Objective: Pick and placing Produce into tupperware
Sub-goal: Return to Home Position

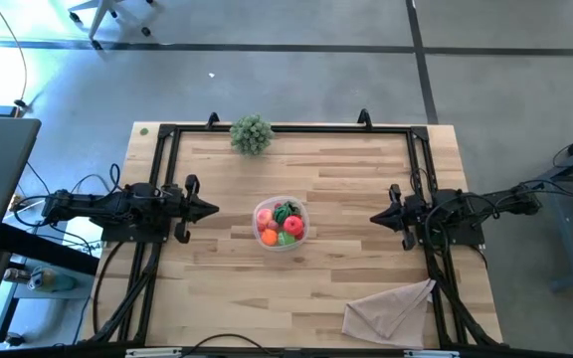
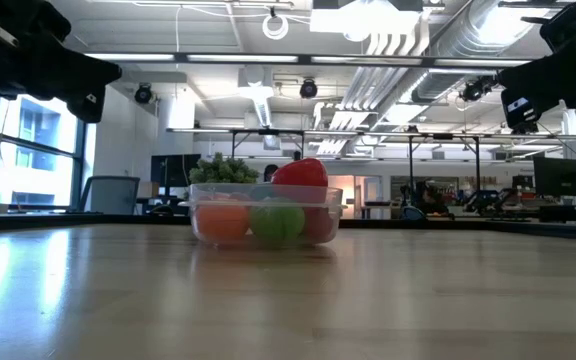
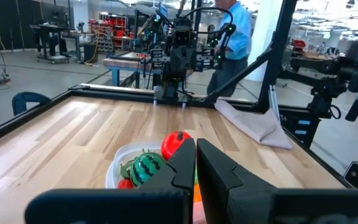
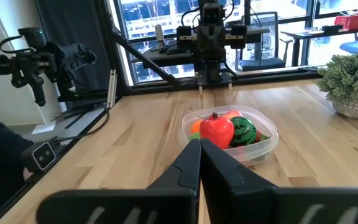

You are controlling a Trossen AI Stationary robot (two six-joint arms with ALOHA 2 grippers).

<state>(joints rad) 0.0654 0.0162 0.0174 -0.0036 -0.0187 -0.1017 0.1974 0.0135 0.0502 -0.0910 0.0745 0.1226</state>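
Pale wooden worktop, workshop hall behind. From table height, only dark arm bulks at the upper corners, tips in view; lower produce smeared behind the clear wall, hard to tell apart. From each wrist, near side of the tupperware hidden behind own fingers. Mid-worktop, that tupperware, holding the produce: red apple on top, striped green piece beside it. Left pincer and right pincer well apart from it on either side, tips pointing toward it, each pressed together on nothing. Plant sprig by one edge, cloth at the right arm's corner.
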